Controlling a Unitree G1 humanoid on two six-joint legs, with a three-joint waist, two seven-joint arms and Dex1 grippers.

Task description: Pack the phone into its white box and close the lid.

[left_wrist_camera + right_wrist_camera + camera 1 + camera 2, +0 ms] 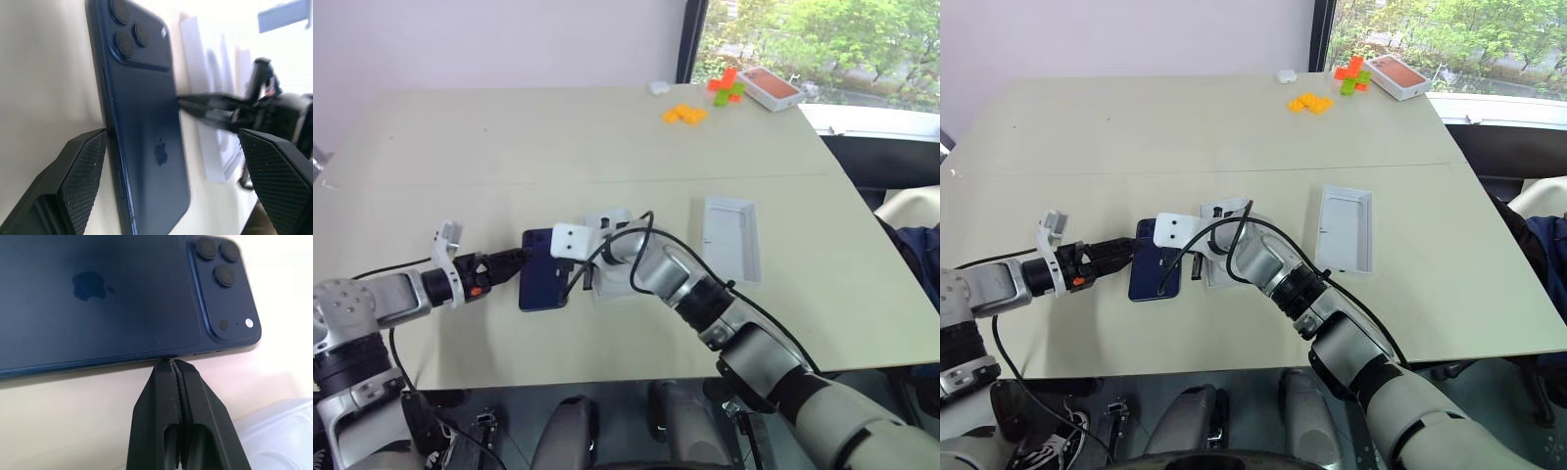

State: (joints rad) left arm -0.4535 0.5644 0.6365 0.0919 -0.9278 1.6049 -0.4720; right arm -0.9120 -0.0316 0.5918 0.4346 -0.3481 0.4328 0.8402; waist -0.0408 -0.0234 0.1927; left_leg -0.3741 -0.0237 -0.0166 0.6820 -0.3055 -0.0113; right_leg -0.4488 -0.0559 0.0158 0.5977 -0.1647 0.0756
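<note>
Quick headcount: two tools, the left tool (517,260) and the right tool (171,363). One navy phone (543,272) between them, with three camera lenses on its bump. Two shallow white trays: one partly under the right tool's arm (1219,209), the other open one (732,238) on that arm's outer side, a bit apart. I can't tell which is box and which is lid. Well beyond both tools: one orange-topped box (771,88), one small white object (658,87), and two clumps of toy blocks, a yellow-orange clump (684,115) and an orange-and-green clump (728,86). One tabletop (509,147).
</note>
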